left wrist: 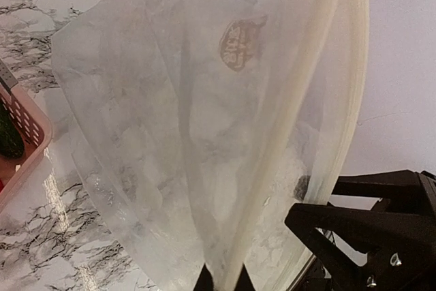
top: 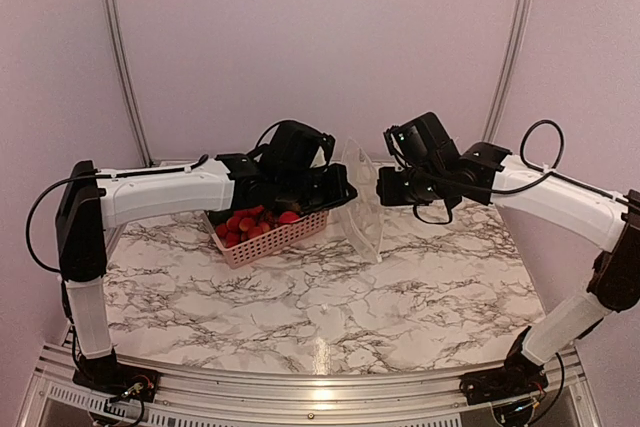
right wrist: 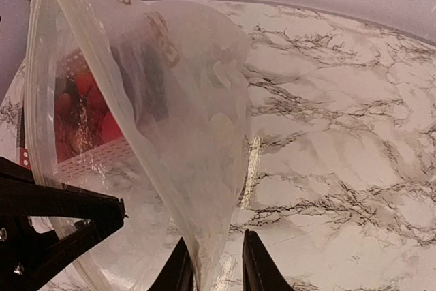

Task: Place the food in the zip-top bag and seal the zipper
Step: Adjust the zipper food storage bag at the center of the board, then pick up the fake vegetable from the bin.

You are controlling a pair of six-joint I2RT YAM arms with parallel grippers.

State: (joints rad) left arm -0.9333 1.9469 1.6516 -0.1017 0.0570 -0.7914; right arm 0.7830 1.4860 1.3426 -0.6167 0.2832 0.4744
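Observation:
The zip-top bag [top: 362, 202] hangs upright between both arms, just right of the pink basket. My left gripper [top: 345, 190] is shut on its edge; in the left wrist view the zipper [left wrist: 289, 117] runs down as a cream strip into the closed jaws of the left gripper [left wrist: 221, 283]. My right gripper [top: 383, 187] faces the bag from the other side. In the right wrist view, the right gripper [right wrist: 216, 270] stands open around a fold of the bag [right wrist: 184, 134], which lies against one finger. Red food [top: 250, 222] fills the basket, and the same food [right wrist: 82, 114] shows through the plastic.
The pink lattice basket [top: 268, 239] sits on the marble table [top: 330, 307] under the left wrist; its corner [left wrist: 30, 127] shows at the left of the left wrist view. The enclosure's back wall with metal posts [top: 118, 47] stands behind.

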